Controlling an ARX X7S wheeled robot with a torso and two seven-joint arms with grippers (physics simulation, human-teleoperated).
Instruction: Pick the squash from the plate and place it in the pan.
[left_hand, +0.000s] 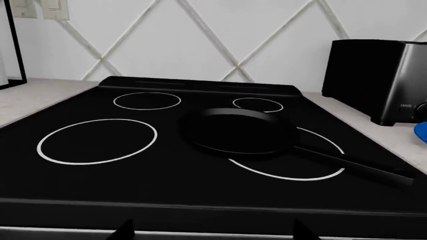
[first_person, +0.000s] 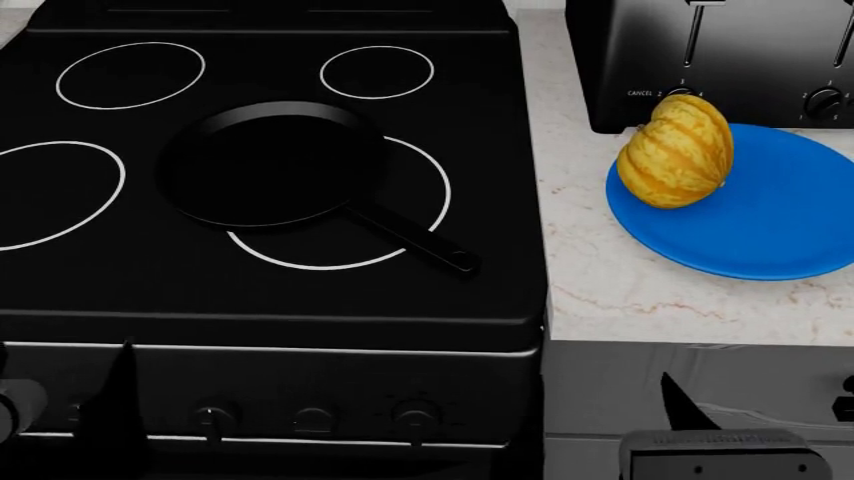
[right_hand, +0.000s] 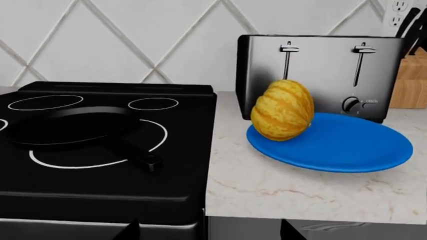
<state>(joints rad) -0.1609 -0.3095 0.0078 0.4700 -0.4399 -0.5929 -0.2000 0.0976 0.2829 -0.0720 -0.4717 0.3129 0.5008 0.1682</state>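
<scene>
A striped yellow-orange squash (first_person: 677, 151) stands near the back-left edge of a blue plate (first_person: 774, 235) on the counter, just in front of a black toaster (first_person: 707, 55); an empty black pan (first_person: 274, 165) sits on the stovetop (first_person: 160, 270) to its left. Nothing is grasped yet. Only dark fingertip edges of the left gripper (left_hand: 210, 231) and right gripper (right_hand: 210, 229) show, spread apart and empty. Next, the right arm likely must reach forward and close around the squash.
</scene>
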